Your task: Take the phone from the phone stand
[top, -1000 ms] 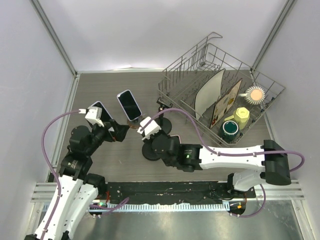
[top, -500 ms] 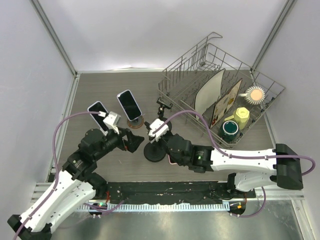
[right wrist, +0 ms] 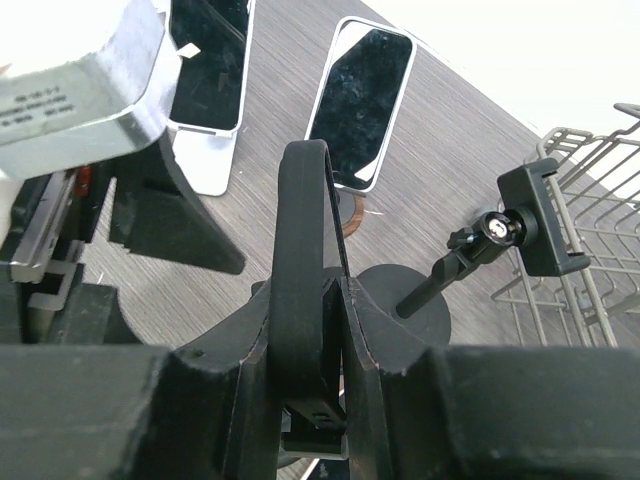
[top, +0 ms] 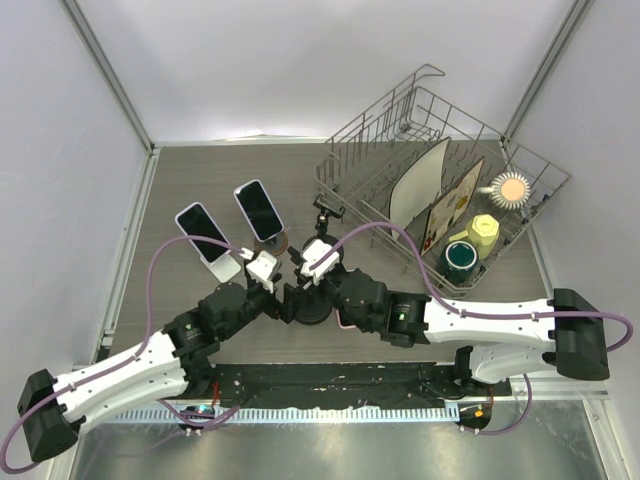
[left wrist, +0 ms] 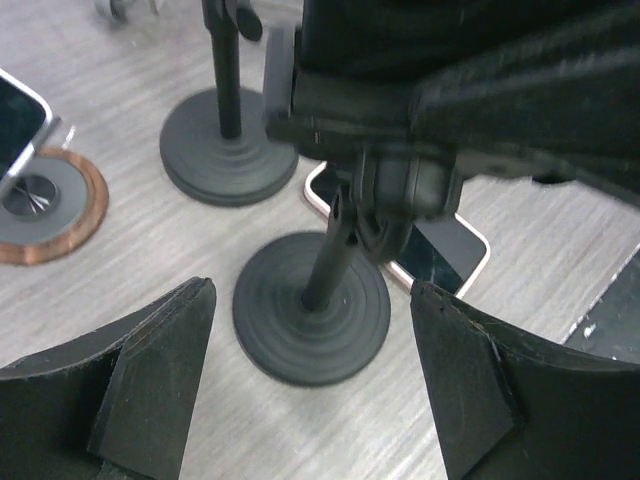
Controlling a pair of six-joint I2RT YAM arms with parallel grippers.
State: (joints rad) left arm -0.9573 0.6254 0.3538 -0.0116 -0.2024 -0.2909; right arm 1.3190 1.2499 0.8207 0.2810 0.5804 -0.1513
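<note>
My right gripper (top: 312, 272) is shut on the black clamp head (right wrist: 303, 230) of a black phone stand whose round base (left wrist: 312, 320) sits mid-table. My left gripper (left wrist: 312, 400) is open, well above the table, with its fingers (left wrist: 150, 380) either side of that base and not touching it. A phone with a pinkish rim (left wrist: 440, 255) lies flat on the table just right of the base. Two more phones stand propped at the back left: one (top: 258, 209) on a copper-ringed round stand, one (top: 203, 230) on a white stand.
A second black stand (top: 325, 215) with an empty clamp (right wrist: 540, 215) stands just behind. A wire dish rack (top: 440, 130) with plates and cups fills the back right. The copper-ringed stand (left wrist: 40, 195) is behind my left gripper.
My left arm has swung from beside the white stand rightward to the black stand's base. My right gripper has shifted slightly right and nearer, still clamped on the stand's head.
</note>
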